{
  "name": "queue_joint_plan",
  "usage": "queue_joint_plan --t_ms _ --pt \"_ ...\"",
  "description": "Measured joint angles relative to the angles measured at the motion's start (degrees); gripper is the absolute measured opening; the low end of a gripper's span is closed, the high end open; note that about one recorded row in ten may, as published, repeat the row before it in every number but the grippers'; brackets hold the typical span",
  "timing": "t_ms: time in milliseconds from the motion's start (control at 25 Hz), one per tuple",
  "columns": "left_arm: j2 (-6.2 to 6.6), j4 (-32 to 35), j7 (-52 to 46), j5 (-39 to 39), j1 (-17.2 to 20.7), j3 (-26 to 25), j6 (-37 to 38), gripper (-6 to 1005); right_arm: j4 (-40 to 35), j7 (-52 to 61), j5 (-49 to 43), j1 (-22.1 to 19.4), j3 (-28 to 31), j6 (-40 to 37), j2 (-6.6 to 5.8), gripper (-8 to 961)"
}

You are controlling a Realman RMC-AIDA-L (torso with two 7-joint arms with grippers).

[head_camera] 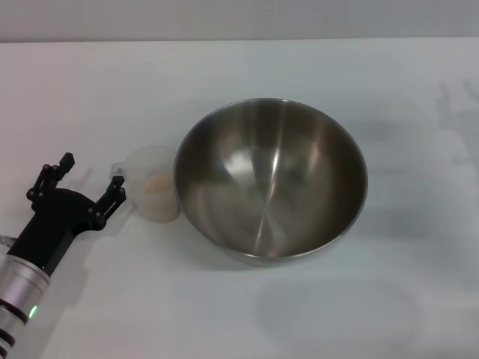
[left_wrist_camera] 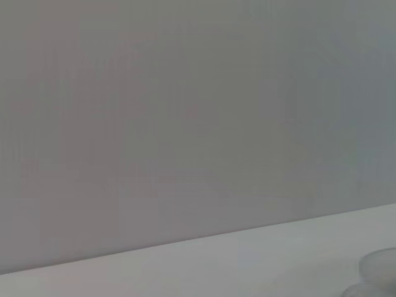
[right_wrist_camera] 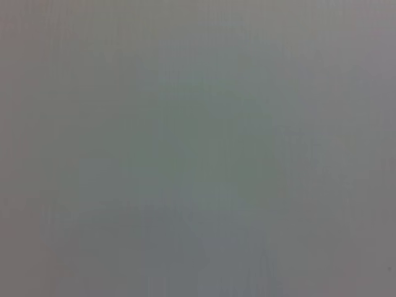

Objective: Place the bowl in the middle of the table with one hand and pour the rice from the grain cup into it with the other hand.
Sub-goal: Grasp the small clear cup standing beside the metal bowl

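From the head view you're looking down at a plain white bench (head_camera: 389,299). Near its middle sits the bowl (head_camera: 271,179), a big shiny steel one, upright, w/ nothing visible inside. Touching its rim on your left side is the grain cup (head_camera: 153,183), small, clear plastic, standing upright on the bench. The rice (head_camera: 159,196) shows through it as a pale beige pile in the lower part of the cup.

Your left gripper (head_camera: 91,181) comes in from the lower left, black, on a silver wrist w/ a green light. Its fingers (head_camera: 114,196) are spread apart, released, gripping nothing. One fingertip sits just beside the cup's small side handle; you can't tell if it touches. The other finger sits further to the left, away from the cup.

Left wrist view: mostly grey wall, a strip of bench, and a blurred pale edge at one corner, too unclear to name.

Your right gripper isn't visible anywhere; the right wrist view is a flat grey blur.
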Motion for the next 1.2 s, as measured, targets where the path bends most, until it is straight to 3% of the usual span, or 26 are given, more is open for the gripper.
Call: queue_joint_plan --t_ms 720,1200 --pt "-0.06 -0.57 -0.01 0.01 -0.97 -1.33 -1.46 656 -0.89 0.06 -0.04 0.69 0.03 0.02 -0.09 410" --pt "-0.09 -0.62 -0.38 0.01 -2.26 -1.78 -2.61 184 -1.14 0.21 -0.09 1.77 -0.44 0.80 0.18 410"
